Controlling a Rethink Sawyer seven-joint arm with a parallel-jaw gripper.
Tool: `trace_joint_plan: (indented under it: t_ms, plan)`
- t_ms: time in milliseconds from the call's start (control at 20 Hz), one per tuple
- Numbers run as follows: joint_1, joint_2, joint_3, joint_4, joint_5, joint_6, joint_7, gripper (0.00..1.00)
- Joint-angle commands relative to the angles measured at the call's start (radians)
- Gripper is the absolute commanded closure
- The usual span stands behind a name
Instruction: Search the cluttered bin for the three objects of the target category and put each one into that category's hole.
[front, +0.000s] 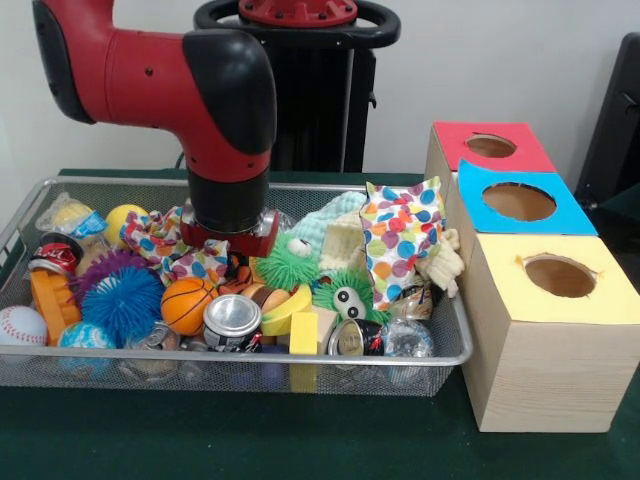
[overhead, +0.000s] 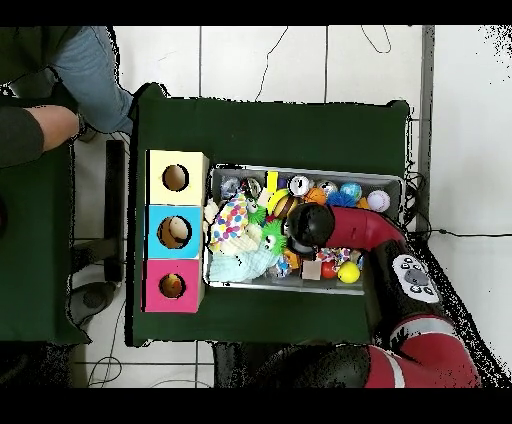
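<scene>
The wire-mesh bin (front: 300, 357) is full of toys and cans; it also shows in the overhead view (overhead: 300, 172). A mint green waffle cloth (front: 325, 214) lies at the bin's back middle, with a pale yellow one (front: 343, 243) in front of it. A cream cloth (front: 443, 265) hangs at the bin's right end. The mint cloth (overhead: 240, 268) shows overhead near the boxes. My gripper (front: 232, 262) is down in the clutter left of the cloths, its tips hidden. The red-topped hole (front: 490, 146) (overhead: 171, 286) is on the farthest box.
Blue-topped (front: 518, 202) and yellow-topped (front: 559, 276) holes are on the nearer boxes. A polka-dot bag (front: 400, 235), green spiky balls (front: 288, 266), a blue spiky ball (front: 122, 300), a small basketball (front: 187, 305) and cans (front: 232, 322) crowd the bin. A person's sleeve (overhead: 95, 75) shows overhead.
</scene>
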Motion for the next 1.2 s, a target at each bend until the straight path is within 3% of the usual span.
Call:
trace_joint_plan:
  t_ms: [50,1200]
  plan:
    - [0.046,-0.017,0.034,0.108,0.103,-0.088,0.247,1.00]
    - [0.138,-0.019,-0.035,0.157,0.270,-0.148,0.247,1.00]
